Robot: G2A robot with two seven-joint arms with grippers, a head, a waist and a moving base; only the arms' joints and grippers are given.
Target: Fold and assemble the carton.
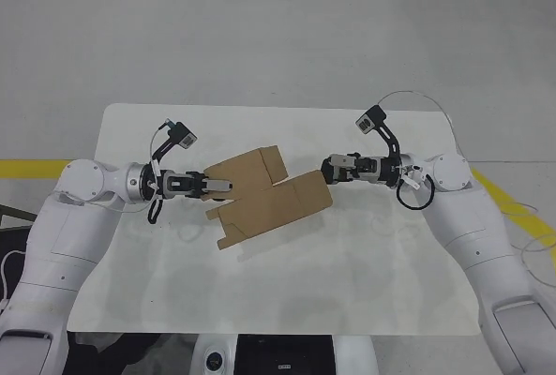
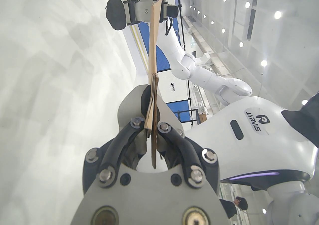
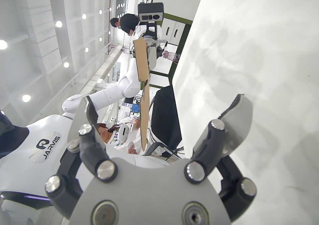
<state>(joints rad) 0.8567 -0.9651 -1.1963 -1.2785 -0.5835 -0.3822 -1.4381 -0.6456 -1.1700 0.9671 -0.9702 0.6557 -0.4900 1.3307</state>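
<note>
the left claw (image 1: pixel 218 186) is closed tight on the carton (image 1: pixel 270 197) — its two fingers (image 2: pixel 132 104) pinch one end of the flat brown board, and the layered edge runs back between them toward the claw's base. from this claw the carton stretches straight away toward the other arm, flat and unfolded. it is held well above the table (image 1: pixel 259 300) rather than lying on it.

from above, the carton is two offset panels. one reaches out from the left claw's tip toward the far side of the table. the other sits on the near side and runs on to the right claw (image 1: pixel 330 170), with small flaps at the end closest to the left claw.

the right claw is spread wide and grips nothing. the carton's other end pokes in between its fingers (image 3: pixel 83 114), edge-on and closer to one finger than the other, and its own wrist view shows a gap on both sides of the board. whether the very tip brushes a pad, i cannot tell. in the left wrist view this claw shows at the carton's far end, one dark pad to each side of the thin edge.

the two claws face each other across the carton — tip toward tip, above the middle of the white table.
</note>
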